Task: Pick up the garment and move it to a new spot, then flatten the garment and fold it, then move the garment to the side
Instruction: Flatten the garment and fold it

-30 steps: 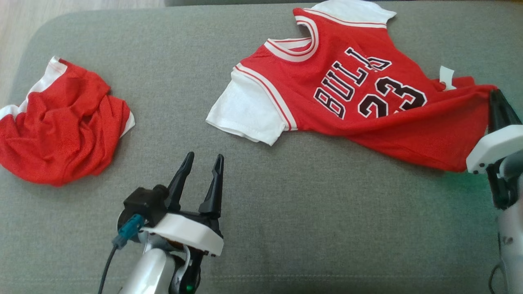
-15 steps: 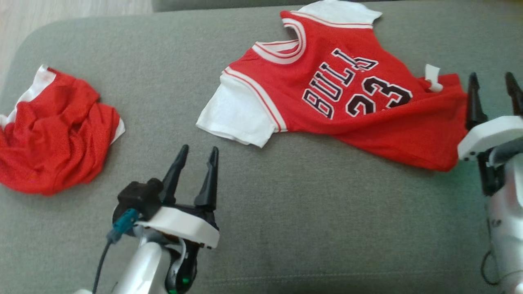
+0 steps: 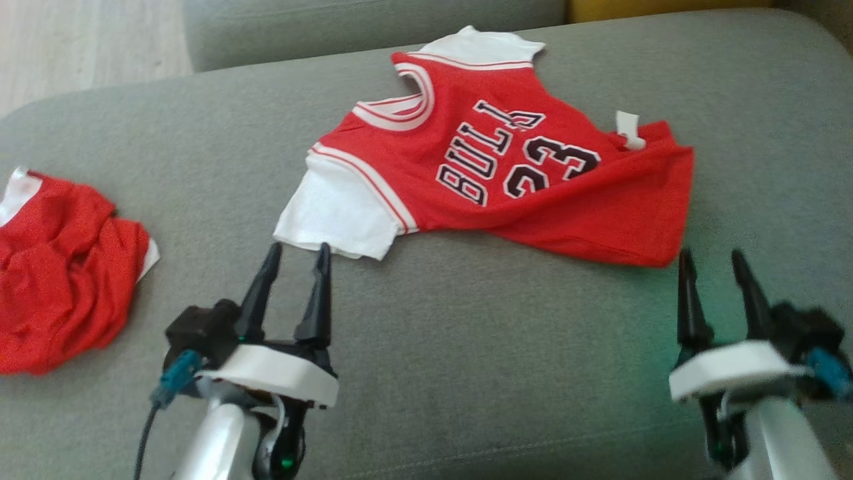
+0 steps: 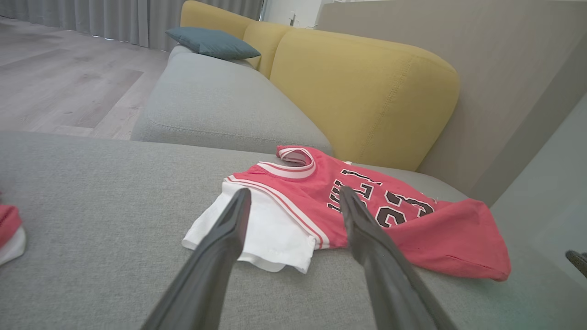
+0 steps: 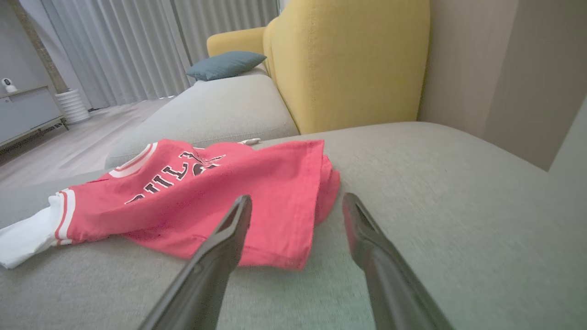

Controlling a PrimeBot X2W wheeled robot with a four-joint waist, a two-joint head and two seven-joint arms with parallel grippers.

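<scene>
flattening step. jersey [image 3: 506,180]: lying creased on grey cushion [image 3: 500,347], just ahead of both jaws. left gripper [image 3: 300,248]: splayed, empty, white sleeve [image 3: 336,217] at its tips. right gripper [image 3: 711,255]: splayed, empty, hem corner [image 3: 656,257] just ahead. best: pinch both edges, pull apart evenly.

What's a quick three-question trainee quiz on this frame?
1. True or false: the right gripper is shut on the jersey.
2. The number on the jersey is: A) 32 B) 23 C) 13
3. Fill in: the jersey part nearest the left gripper is its white ____.
Key: 1. False; it is open and clear of the jersey. 2. B. 3. sleeve.
</scene>
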